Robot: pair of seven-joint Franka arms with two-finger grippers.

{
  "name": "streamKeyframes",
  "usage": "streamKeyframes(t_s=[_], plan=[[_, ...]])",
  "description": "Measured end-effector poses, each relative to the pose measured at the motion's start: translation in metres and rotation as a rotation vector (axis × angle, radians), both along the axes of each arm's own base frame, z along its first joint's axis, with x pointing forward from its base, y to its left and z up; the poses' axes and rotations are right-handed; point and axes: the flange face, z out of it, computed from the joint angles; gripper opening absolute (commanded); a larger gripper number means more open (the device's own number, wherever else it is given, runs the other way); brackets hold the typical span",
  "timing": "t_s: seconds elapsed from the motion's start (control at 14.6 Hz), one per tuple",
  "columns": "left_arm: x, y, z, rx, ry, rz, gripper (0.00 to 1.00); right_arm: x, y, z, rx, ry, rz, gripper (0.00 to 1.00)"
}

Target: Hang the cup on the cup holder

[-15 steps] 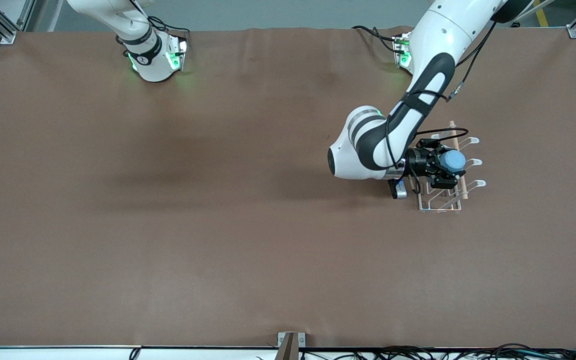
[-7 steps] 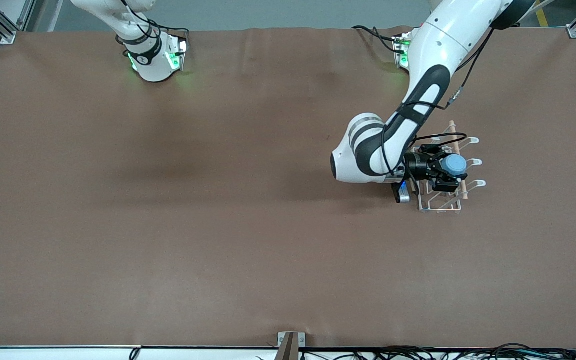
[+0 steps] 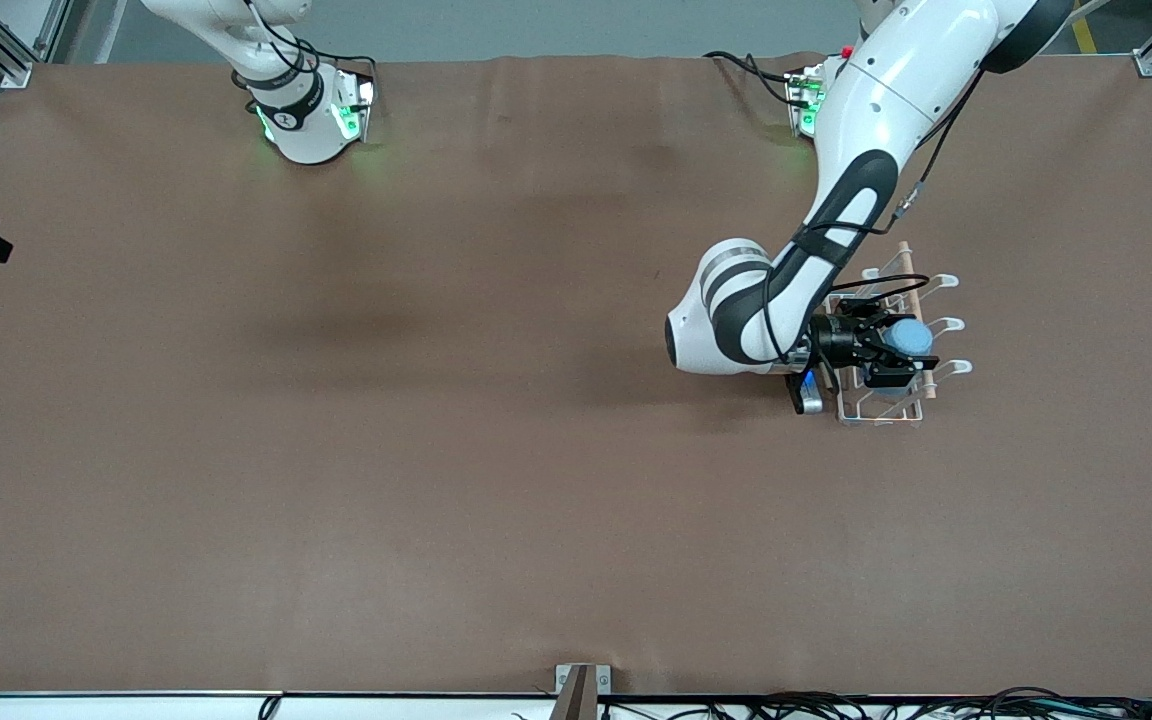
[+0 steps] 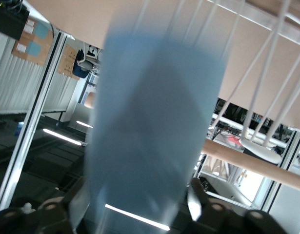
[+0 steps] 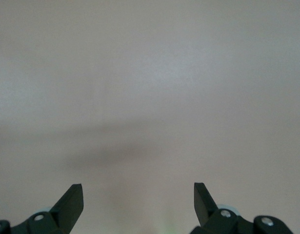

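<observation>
Light-blue and matte, the small tapered plastic cup (image 3: 908,337) sat between the opening fingers of the left gripper (image 3: 886,350), over the middle of the white wire cup holder (image 3: 876,410) with its pale wooden dowel bar (image 3: 918,320) on top, toward the left arm's end of the table. From the left wrist the cup (image 4: 154,131) filled the view, with wire prongs (image 4: 267,92) at about two o'clock of it. I judged the risk to be a prong missing the cup's mouth and shoving the light rack along the brown table (image 3: 436,450), or letting go too soon and dropping the cup. The right gripper (image 5: 138,200) waited with fingers spread, holding nothing
</observation>
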Motion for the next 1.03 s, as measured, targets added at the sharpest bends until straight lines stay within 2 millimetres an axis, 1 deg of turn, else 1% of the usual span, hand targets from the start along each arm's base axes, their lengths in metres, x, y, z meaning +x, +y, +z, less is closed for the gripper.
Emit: streamKeyframes(t_s=[0.21,0.27,0.34,0.41,0.55,0.69,0.75,0.89,1.03], plan=[[0.008,0.003,0.004,-0.071,-0.094,0.063,1.0,-0.002,-0.001,-0.006,0.001,0.012,-0.001,1.0],[0.014,0.002,0.012,-0.116,-0.131,0.114,1.0,-0.002,-0.001,-0.01,0.002,0.019,-0.001,1.0],[0.022,-0.001,0.025,-0.172,-0.161,0.169,1.0,-0.002,-0.001,-0.013,0.002,0.022,-0.001,1.0],[0.031,-0.005,0.044,-0.236,-0.19,0.221,1.0,-0.001,-0.001,-0.015,0.002,0.023,-0.002,1.0],[0.051,-0.01,0.091,-0.364,-0.254,0.304,1.0,-0.002,-0.004,-0.017,0.003,0.027,-0.007,1.0],[0.071,-0.006,0.143,-0.495,-0.336,0.351,1.0,-0.002,-0.009,-0.018,0.003,0.028,-0.016,1.0],[0.079,-0.002,0.165,-0.564,-0.374,0.367,1.0,-0.002,-0.011,-0.018,0.003,0.027,-0.019,1.0],[0.095,0.011,0.206,-0.724,-0.448,0.414,1.0,-0.002,-0.01,-0.018,0.003,0.026,-0.018,1.0],[0.105,0.037,0.247,-0.857,-0.514,0.468,1.0,-0.002,-0.009,-0.018,0.003,0.026,-0.015,1.0]])
